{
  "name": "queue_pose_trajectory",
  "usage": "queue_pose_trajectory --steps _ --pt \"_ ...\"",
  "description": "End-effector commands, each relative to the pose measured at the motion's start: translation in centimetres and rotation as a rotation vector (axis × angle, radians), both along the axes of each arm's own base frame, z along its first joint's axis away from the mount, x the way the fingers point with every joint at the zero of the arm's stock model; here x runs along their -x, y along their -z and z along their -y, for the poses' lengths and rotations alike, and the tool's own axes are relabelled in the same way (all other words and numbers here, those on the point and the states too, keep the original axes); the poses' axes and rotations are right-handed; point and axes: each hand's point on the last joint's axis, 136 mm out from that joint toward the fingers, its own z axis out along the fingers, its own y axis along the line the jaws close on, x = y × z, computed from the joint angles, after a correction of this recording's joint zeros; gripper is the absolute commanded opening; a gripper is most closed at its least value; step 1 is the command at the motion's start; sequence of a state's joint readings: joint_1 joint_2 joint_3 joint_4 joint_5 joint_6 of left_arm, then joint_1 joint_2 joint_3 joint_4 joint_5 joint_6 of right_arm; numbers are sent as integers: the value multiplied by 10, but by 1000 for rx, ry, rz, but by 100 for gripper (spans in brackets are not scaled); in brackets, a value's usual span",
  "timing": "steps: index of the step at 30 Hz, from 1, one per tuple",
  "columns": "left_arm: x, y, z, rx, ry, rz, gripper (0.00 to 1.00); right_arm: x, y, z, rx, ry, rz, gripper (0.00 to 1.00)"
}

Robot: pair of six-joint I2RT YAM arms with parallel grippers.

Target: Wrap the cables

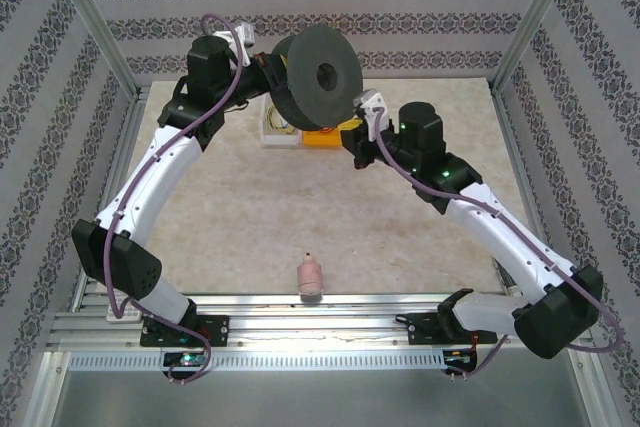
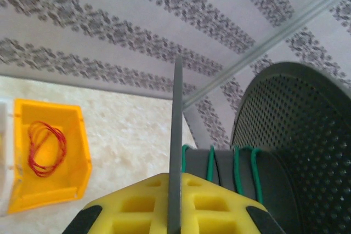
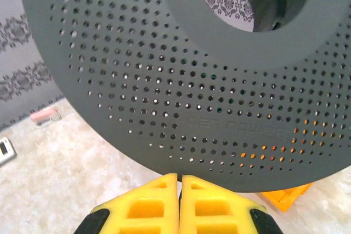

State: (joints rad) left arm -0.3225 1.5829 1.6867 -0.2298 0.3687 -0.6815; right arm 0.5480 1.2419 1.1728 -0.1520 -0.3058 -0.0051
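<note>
Yellow plastic bin [image 2: 81,152] on the table [image 2: 131,141] holds a loose coil of red cable [image 2: 46,149]. Green cable [image 2: 236,163] rings the core of the raised black spool [image 1: 300,87], just beyond the left claw [image 2: 175,182], which pinches one flange edge-on. The right claw [image 3: 179,182], pressed together, sits below the other flange (that wrist camera faces its perforated disc; the left shows the windings).

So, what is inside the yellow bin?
A loose coil of red cable lies on the floor of the yellow bin. In the top view the black spool covers most of the bin, so its inside is hidden there.
</note>
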Motion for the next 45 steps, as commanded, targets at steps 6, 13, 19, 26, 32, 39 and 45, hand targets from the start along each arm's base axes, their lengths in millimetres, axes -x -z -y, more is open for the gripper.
queue_pose_trajectory --steps 6,13,19,26,32,39,45 --pt "-27 -26 12 -43 -140 105 0 24 13 -61 150 -172 1 0" --pt "-31 -15 18 175 -128 76 0 7 38 -65 155 -69 17 0" --pt "-32 -13 2 379 -137 68 0 -8 51 -44 111 71 73 0" --pt "-30 -19 -2 529 -122 101 0 -17 54 -42 30 125 107 0" --pt "-28 -20 -9 605 -131 119 0 -21 51 -40 -37 161 122 0" --pt "-26 -24 -11 680 -111 127 0 -15 44 -42 -169 120 175 0" --pt "-26 -27 -10 751 -83 128 0 -6 44 -47 -204 50 239 0"
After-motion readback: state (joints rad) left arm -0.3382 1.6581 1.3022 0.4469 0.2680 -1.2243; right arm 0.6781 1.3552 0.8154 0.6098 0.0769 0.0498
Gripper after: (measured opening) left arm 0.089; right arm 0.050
